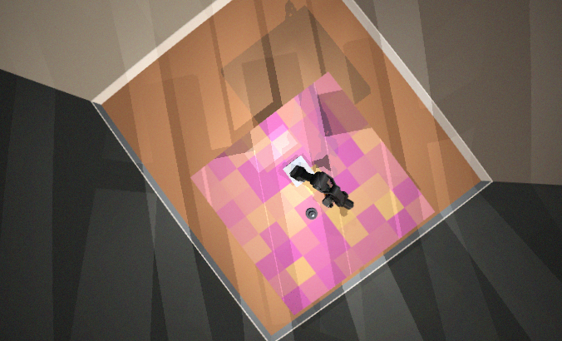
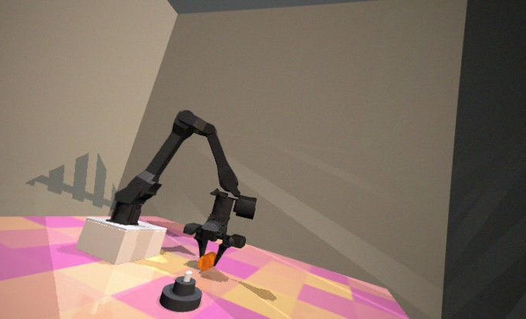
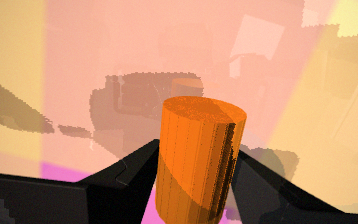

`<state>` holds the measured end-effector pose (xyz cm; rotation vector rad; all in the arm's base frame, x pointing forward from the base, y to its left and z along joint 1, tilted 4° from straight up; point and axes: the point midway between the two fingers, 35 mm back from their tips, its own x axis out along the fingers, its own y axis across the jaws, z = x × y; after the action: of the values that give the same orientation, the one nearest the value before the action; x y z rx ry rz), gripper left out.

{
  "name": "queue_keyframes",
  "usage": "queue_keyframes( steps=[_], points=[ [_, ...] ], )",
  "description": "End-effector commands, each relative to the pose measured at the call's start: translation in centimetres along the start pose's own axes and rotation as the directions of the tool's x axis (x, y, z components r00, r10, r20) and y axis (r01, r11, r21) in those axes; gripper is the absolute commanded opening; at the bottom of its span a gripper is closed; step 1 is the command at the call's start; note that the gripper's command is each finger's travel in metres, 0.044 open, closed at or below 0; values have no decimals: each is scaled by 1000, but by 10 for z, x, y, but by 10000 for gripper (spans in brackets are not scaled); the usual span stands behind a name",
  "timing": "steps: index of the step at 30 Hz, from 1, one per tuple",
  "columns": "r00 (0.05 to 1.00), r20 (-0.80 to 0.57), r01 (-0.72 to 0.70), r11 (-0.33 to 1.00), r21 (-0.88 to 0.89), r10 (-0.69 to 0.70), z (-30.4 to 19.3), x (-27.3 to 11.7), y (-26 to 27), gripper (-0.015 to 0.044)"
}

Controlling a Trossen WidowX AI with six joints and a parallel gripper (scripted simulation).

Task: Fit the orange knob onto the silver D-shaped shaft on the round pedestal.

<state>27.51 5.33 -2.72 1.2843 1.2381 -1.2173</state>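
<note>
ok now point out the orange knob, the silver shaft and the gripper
orange knob (image 2: 206,261) (image 3: 198,162): exterior and wrist views, on its side
silver shaft (image 1: 312,214) (image 2: 187,275): top and exterior views, on its upper end
gripper (image 2: 210,258) (image 3: 194,150): exterior and wrist views, midway between its fingertips

Matte black arm (image 1: 323,180) (image 2: 166,154), angular links, rounded elbow at twelve o'clock; end effector (image 2: 209,259) (image 3: 194,150) black too, with tapered fingers.

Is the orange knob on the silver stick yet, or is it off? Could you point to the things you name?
Off. The orange knob (image 2: 206,261) (image 3: 200,160) is between the gripper's fingers, and the silver shaft (image 2: 187,275) pokes up bare.
</note>
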Motion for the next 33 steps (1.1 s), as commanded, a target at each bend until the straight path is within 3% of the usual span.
queue_keyframes(
  steps=[1,6,15,27,33],
  points=[
    [1000,1,-1,991,-131,1,0,-1,0,179],
    [1000,1,-1,957,-292,1,0,-1,0,179],
    [1000,1,-1,932,-362,1,0,-1,0,179],
    [1000,1,0,704,-710,1,0,-1,0,179],
    [1000,1,0,666,-746,1,0,-1,0,179]
  ],
)
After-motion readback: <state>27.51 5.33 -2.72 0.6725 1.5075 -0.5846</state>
